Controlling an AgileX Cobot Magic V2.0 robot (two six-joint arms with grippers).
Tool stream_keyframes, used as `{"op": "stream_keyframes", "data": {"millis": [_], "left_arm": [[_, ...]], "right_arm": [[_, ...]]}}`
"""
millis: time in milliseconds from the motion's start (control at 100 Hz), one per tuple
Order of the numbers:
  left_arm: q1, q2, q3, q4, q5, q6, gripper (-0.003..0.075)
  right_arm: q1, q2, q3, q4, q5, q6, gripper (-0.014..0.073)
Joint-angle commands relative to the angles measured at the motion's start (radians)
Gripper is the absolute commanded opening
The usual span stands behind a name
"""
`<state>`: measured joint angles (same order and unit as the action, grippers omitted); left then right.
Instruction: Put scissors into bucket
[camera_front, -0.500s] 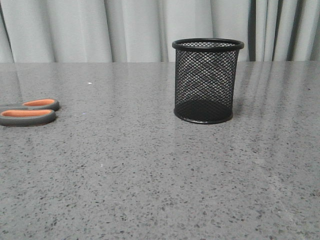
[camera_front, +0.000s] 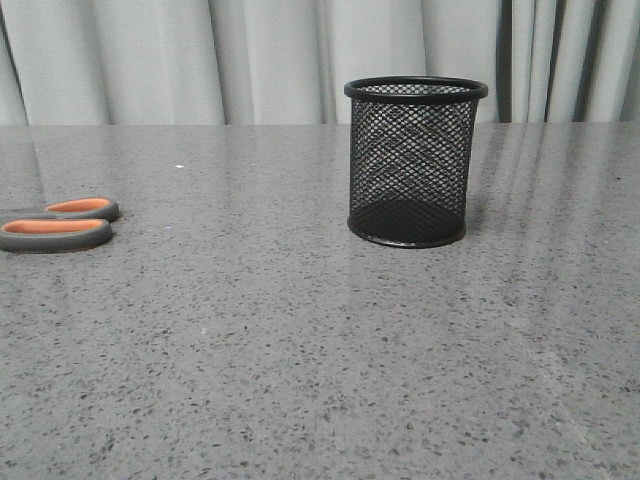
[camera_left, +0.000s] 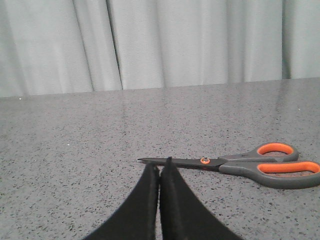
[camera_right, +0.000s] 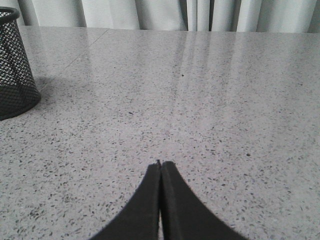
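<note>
On grey speckled table (camera_front: 300, 350), scissors (camera_left: 240, 164) lie flat, blades closed, near my left gripper (camera_left: 159, 172). Bucket (camera_front: 412, 160) stands upright well apart, mouth open for drop. Both my grippers closed, empty; right gripper (camera_right: 160, 167) idle.

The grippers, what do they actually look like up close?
Only the fingers show. The left gripper has two matte black fingers, broad at the base and tapering to narrow tips. The right gripper looks the same. No cables or markings are visible.
</note>
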<state>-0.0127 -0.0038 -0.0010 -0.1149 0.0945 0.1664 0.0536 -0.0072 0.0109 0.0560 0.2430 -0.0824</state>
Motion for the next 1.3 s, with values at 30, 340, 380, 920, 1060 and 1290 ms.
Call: {"op": "stream_keyframes", "data": {"millis": [30, 340, 380, 920, 1060, 1290], "left_arm": [[-0.006, -0.025, 0.028, -0.001, -0.077, -0.01, -0.0021], [-0.006, -0.025, 0.028, -0.001, -0.077, -0.01, -0.0021], [-0.006, -0.025, 0.028, -0.001, -0.077, -0.01, -0.0021], [-0.006, -0.025, 0.028, -0.174, -0.094, -0.01, -0.0021], [-0.006, -0.025, 0.026, -0.331, -0.151, -0.01, -0.0021], [-0.006, -0.025, 0.024, -0.641, -0.155, -0.01, -0.0021]], "right_arm": [[-0.006, -0.026, 0.017, -0.012, -0.081, -0.001, -0.0066], [-0.006, -0.026, 0.017, -0.012, -0.117, -0.001, -0.0066], [-0.006, -0.026, 0.017, -0.012, -0.129, -0.001, -0.0066], [-0.006, -0.026, 0.017, 0.143, -0.216, -0.001, -0.0066], [-0.006, -0.026, 0.017, 0.323, -0.259, -0.001, -0.0066], [-0.006, -0.026, 0.017, 0.558, -0.272, -0.001, -0.0066]]}}
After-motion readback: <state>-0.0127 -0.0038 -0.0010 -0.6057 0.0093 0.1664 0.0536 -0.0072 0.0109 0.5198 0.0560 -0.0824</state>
